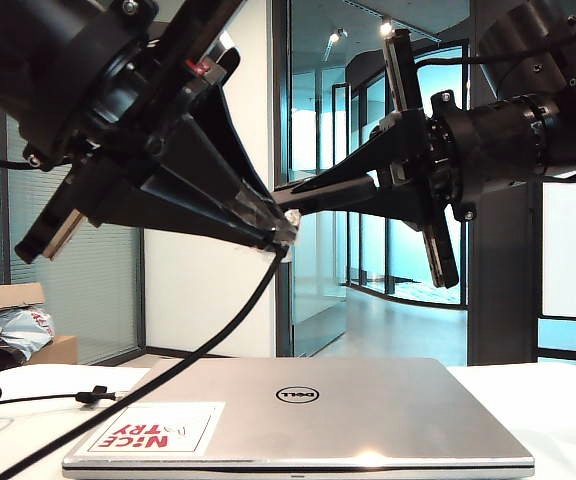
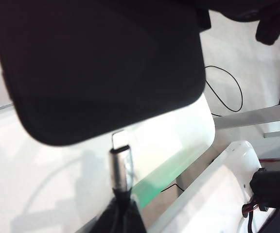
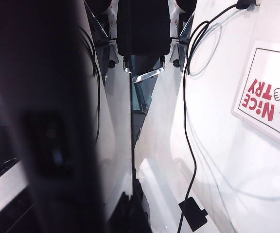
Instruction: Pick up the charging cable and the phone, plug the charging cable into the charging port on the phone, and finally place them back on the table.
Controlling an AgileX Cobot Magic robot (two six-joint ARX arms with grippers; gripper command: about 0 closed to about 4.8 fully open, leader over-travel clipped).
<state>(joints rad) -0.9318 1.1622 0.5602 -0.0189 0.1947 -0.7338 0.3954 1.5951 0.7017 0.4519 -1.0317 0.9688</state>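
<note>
The left gripper [image 1: 280, 232] is being seen at the centre of the exterior view, its arm coming in from 10 o'clock, and its jaws are being kept clamped on the plug end of the charging cable [image 1: 168, 375]. In the left wrist view the left gripper [image 2: 123, 211] is being shown as dark fingers pinching the cord right behind the silver plug [image 2: 119, 162]. The plug tip is being held right at the narrow edge of the phone [image 2: 106, 63]; whether it is seated in the charging port cannot be told, the port itself not being visible. The right gripper [image 1: 308, 192] is being reached in from 3 o'clock in the exterior view, its tips meeting the left gripper's just past the centre line; its jaws are being held nearly together, pinched on the phone, which is being kept in the air above the table [image 1: 568, 400]. In the right wrist view the phone [image 3: 43, 121] is filling one side as a blurred dark slab. From the left gripper the cable is hanging down toward 7 o'clock and trailing over the table beside the laptop [image 1: 368, 410], with a black plug [image 1: 93, 395] lying at 8 o'clock. A red-lettered sticker [image 1: 153, 430] is being shown on the laptop lid at 7 o'clock.
</note>
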